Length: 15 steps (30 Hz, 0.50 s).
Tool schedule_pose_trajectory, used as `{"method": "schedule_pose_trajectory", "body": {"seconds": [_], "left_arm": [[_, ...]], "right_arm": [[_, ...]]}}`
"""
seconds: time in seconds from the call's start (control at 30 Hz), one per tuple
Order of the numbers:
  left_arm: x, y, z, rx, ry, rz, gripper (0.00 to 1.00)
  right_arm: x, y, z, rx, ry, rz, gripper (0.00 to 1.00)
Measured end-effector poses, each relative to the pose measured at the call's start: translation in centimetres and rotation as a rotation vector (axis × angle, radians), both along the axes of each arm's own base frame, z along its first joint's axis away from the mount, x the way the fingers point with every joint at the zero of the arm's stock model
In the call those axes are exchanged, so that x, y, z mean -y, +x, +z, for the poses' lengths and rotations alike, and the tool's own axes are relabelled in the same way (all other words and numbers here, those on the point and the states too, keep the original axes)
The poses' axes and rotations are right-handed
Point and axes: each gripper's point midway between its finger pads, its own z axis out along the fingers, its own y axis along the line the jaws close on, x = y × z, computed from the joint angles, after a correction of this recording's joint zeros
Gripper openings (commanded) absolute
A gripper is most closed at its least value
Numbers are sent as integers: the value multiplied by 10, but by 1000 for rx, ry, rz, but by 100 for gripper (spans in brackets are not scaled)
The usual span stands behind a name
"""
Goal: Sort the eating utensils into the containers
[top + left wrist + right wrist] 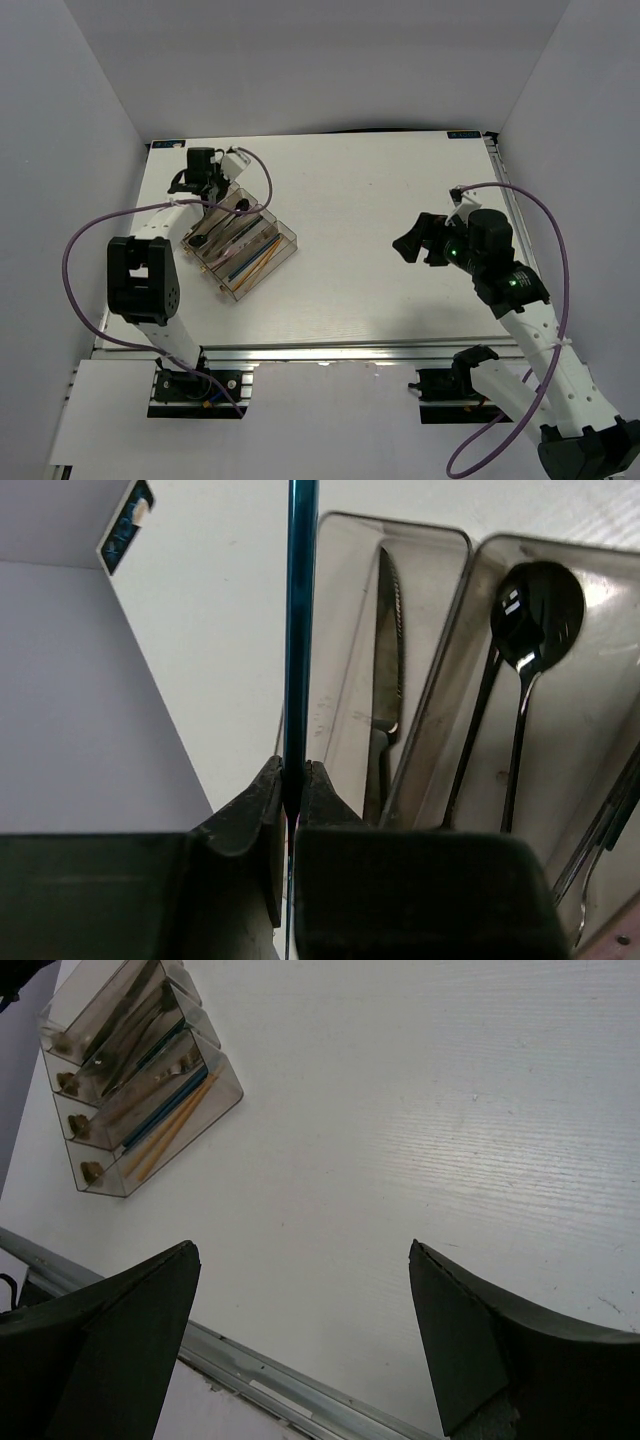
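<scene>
The matte white table [400, 200] carries a clear plastic organiser tray [290, 243] at far left. Its long narrow compartments hold a serrated metal knife [388, 650], glossy black spoons [535, 610] and orange sticks [262, 257]. The right gripper [300, 1330] gapes wide above the table at right. The left gripper [293, 775] pinches a slim blue utensil [300, 610] beside the knife's compartment.

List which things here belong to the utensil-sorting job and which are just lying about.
Job: organiser tray; blue stick clamped in left gripper; knife, black spoons and orange sticks in the tray.
Lying about: purple cables; right gripper, open, holding nothing.
</scene>
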Motion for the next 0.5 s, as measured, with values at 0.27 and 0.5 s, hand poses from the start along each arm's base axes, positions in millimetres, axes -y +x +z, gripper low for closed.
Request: {"method": "schedule_pose_trajectory", "body": {"seconds": [0.27,0.5], "left_arm": [[-23,0,-19,-12,17,-21,0],[-36,12,-47,-26,-11,-6,0]], "right_arm": [[-2,-2,-18,-19,-29,16,89],[1,2,-21,-18,-53,-2,89]]}}
